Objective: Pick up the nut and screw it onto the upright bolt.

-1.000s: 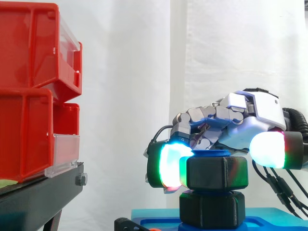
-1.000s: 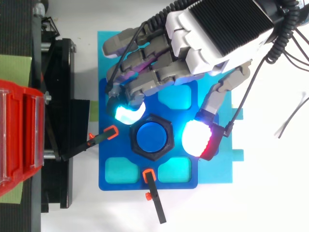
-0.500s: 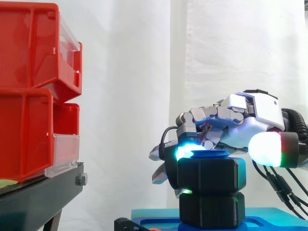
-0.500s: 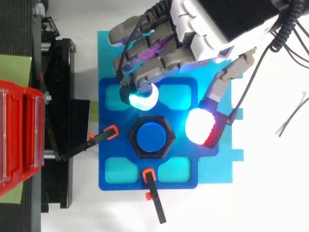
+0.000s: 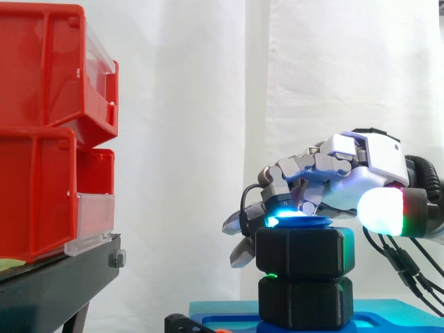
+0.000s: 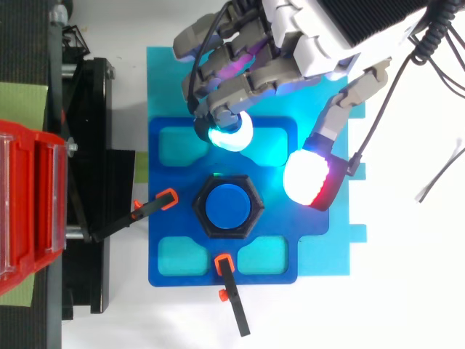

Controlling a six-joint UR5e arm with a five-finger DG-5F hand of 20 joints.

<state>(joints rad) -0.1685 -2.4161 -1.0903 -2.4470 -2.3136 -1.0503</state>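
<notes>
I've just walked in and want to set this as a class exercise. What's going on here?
A robot hand is working at a black nut that sits on an upright blue bolt, whose top shows through the nut. The bolt stands on a blue plate held by orange-tipped clamps. Right now the hand's curled fingers are beside the nut, clear of it, holding nothing. How far down the nut is screwed cannot be told.

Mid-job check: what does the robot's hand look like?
The hand has a white shell, a black ribbed back panel and grey segmented fingers. Its thick fingertips glow: one white with red, another cyan-green.
</notes>
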